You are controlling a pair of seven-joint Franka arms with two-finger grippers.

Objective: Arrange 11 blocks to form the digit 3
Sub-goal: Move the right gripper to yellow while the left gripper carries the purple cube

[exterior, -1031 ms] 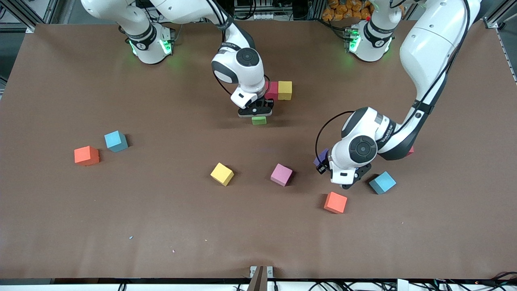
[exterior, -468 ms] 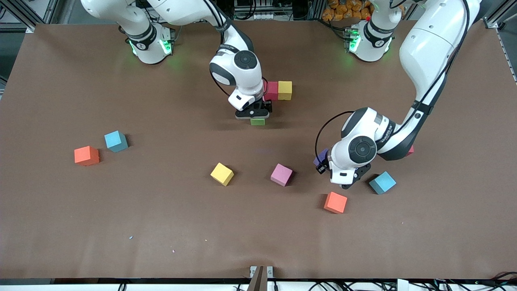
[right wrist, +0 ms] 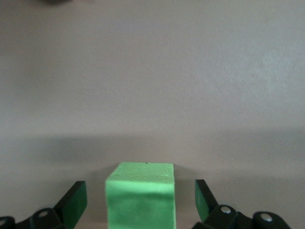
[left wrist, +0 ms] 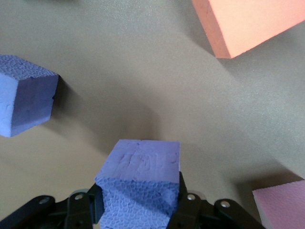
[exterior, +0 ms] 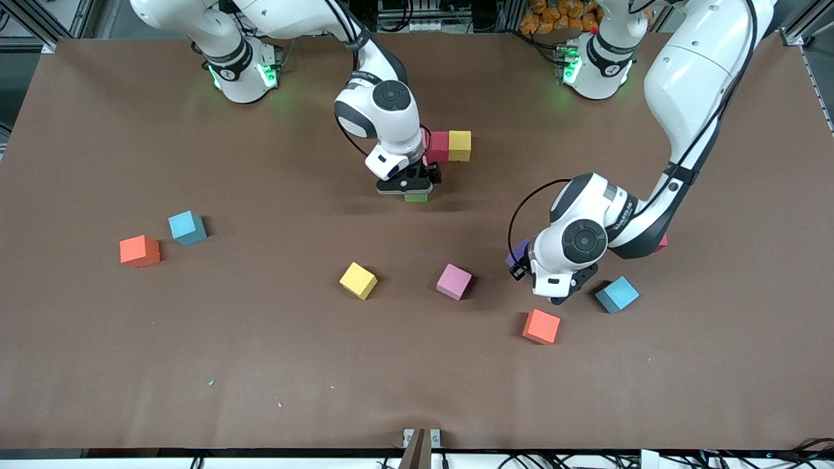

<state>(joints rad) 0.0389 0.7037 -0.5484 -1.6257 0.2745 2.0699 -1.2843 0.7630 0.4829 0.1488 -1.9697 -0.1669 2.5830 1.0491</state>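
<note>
Green block (right wrist: 139, 196) untouched between wide-spread fingers of right tool (right wrist: 141, 200); purple block (left wrist: 139, 183) clamped in left tool (left wrist: 138, 210).

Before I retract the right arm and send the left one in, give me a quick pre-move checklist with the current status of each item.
1. Right claw open, clear of the green block: ok.
2. Green block down on the table: ok.
3. Green block touching the red block of the row: no.
4. Red block and yellow block touching: ok.
5. Left claw shut on the purple block: ok.
6. Eleven blocks accounted for: cannot tell, both arms cover some.
</note>
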